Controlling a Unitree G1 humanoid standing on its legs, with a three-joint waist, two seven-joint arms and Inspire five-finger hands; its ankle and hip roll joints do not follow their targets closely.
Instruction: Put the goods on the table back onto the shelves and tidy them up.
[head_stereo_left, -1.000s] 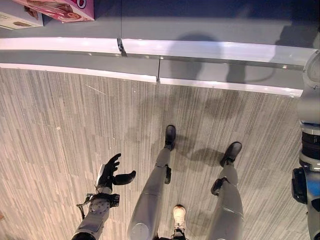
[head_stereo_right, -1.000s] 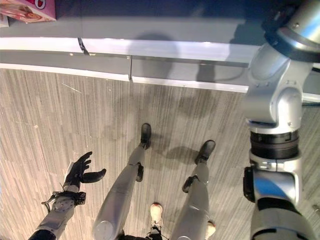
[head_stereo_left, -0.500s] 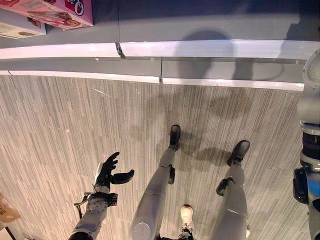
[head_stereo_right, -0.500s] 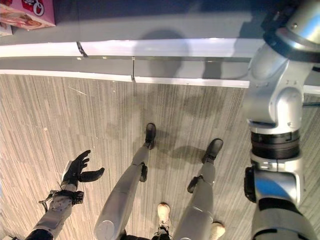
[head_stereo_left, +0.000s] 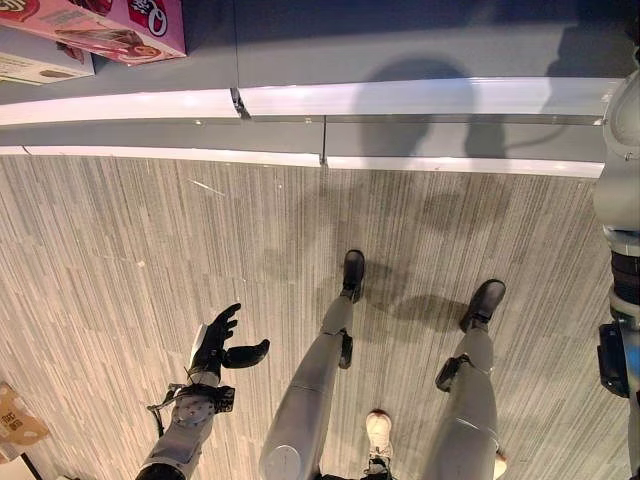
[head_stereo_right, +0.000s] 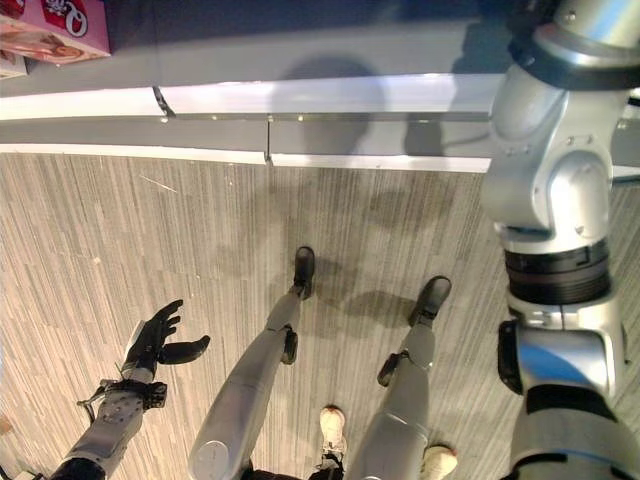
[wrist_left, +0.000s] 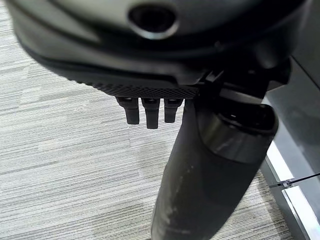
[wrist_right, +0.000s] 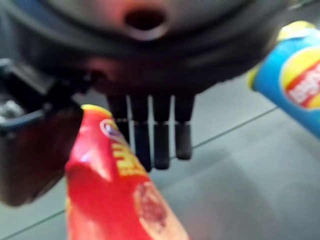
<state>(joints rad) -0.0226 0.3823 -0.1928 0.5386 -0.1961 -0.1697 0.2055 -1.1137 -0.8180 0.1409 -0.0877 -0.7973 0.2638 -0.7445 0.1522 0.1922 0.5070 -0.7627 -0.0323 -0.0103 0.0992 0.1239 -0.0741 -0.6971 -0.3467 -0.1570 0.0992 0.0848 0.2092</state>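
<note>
In the right wrist view a red snack packet (wrist_right: 120, 195) sits between the thumb and fingers (wrist_right: 160, 140) of my right hand, which is shut on it. A grey shelf board lies past it, with a blue snack can (wrist_right: 292, 75) lying there. My right arm (head_stereo_right: 555, 250) is raised at the right side of the eye views. My left hand (head_stereo_left: 215, 345) hangs low over the wood-look floor, open and holding nothing, its fingers (wrist_left: 147, 112) straight and its thumb (wrist_left: 210, 165) spread.
A low grey shelf with a white front edge (head_stereo_left: 420, 98) runs across the far side. Pink boxes (head_stereo_left: 120, 20) and a pale box (head_stereo_left: 40, 65) stand on it at the far left. A brown packet (head_stereo_left: 18, 425) shows at the lower left edge.
The whole picture has shifted, so the camera moved; the brown packet has come into sight at the lower left. The left hand keeps its open pose.
</note>
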